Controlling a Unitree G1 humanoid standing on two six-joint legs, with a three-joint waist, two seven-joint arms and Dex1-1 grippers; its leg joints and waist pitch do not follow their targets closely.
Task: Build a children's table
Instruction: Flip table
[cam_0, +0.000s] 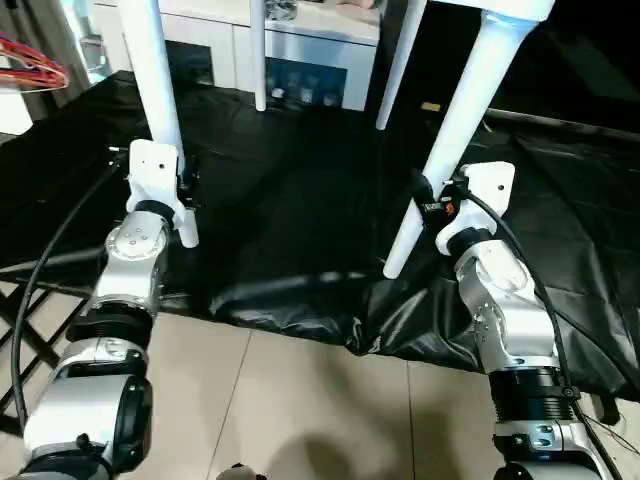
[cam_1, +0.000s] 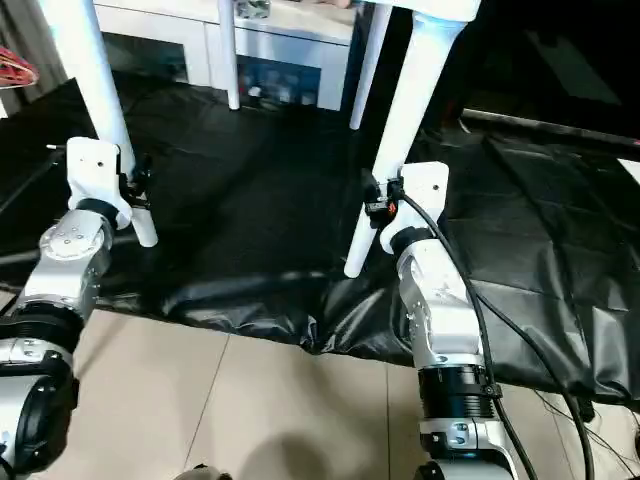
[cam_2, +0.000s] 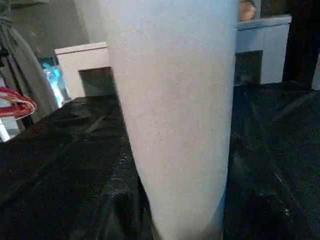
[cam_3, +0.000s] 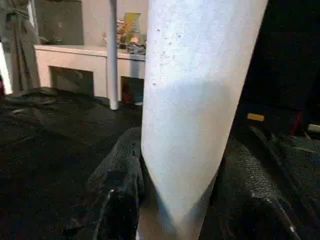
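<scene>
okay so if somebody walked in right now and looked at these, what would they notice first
Probably the two near white legs of the table, one in each gripper: left gripper on the left leg, right gripper on the right. Next, the crumpled black sheet spread below, and the white cabinet behind.

The four long white tapered plastic legs (cam_0: 455, 140) look smooth with a faint matt grain, finely speckled up close. Beneath them lies a black plastic sheet (cam_0: 300, 190), glossy, wrinkled and creased, catching the light along its near folds. Nearer still, the pale tiled floor (cam_0: 300, 400) has a soft sheen. The robot's forearms (cam_0: 505, 310) are brushed silver metal with white plastic wrist housings. The right gripper (cam_3: 182, 200) has black fingers (cam_3: 117, 190) with a rough, knurled texture.
</scene>
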